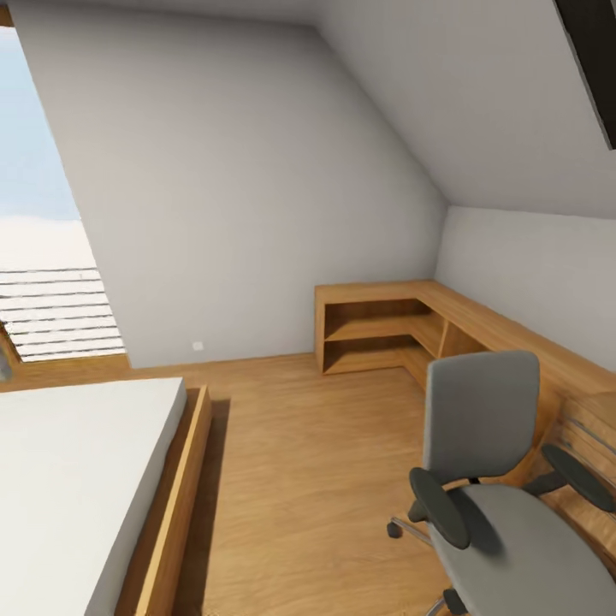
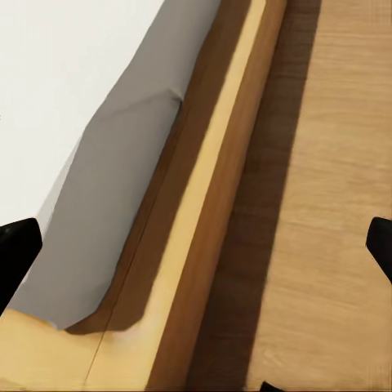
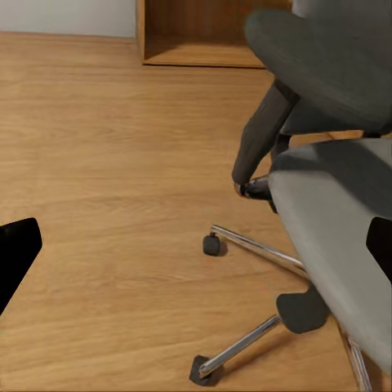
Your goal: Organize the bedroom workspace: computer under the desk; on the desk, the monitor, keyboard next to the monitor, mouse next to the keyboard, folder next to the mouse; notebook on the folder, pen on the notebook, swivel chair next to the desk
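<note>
While rolling over the wooden floor [image 1: 308, 479]:
Bed [image 1: 77, 488]: white mattress in a wooden frame, under the left fingers [image 2: 18, 255], its frame edge between them.
Corner shelf [image 1: 385, 329]: wooden, beyond the chair.
Swivel chair [image 1: 500, 505]: grey seat bare, beside the right fingers [image 3: 18, 253]; chrome legs and casters between them.
Left fingers: spread wide, released.
Right fingers: spread wide, released.

Swivel chair [image 1: 500, 479] lower right, seat bare; bed [image 1: 77, 479] lower left; wooden corner shelving [image 1: 385, 329] behind.
</note>
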{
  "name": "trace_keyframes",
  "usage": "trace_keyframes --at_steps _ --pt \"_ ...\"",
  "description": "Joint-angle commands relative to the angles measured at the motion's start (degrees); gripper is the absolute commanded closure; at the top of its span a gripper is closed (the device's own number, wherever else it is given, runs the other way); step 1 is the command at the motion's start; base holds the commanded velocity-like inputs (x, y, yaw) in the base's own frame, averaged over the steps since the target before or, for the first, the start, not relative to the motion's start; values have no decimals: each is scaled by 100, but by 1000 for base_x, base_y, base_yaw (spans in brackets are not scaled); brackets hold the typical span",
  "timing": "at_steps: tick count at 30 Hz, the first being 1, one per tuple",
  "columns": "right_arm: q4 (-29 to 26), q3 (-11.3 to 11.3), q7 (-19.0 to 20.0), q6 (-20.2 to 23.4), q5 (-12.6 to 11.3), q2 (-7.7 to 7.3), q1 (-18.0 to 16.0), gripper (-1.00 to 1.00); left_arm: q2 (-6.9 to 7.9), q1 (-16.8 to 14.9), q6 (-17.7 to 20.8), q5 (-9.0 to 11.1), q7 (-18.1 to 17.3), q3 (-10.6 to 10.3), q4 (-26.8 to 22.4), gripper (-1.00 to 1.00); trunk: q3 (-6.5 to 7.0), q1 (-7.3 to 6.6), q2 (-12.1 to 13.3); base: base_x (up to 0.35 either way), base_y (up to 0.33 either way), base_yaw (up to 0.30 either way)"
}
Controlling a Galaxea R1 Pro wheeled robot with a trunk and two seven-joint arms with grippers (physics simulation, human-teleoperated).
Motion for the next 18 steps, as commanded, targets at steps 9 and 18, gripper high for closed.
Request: trace_keyframes --at_steps 9,18 --pt "8 63 -207 -30 -51 10 -6 -100 -9 4 68 5 43 -59 -17 -100 -6 2 -5 47 10 270" --pt "28 73 -217 2 -43 25 -6 -100 -6 4 71 -4 39 -67 -17 -100 -6 2 -5 283 38 140"
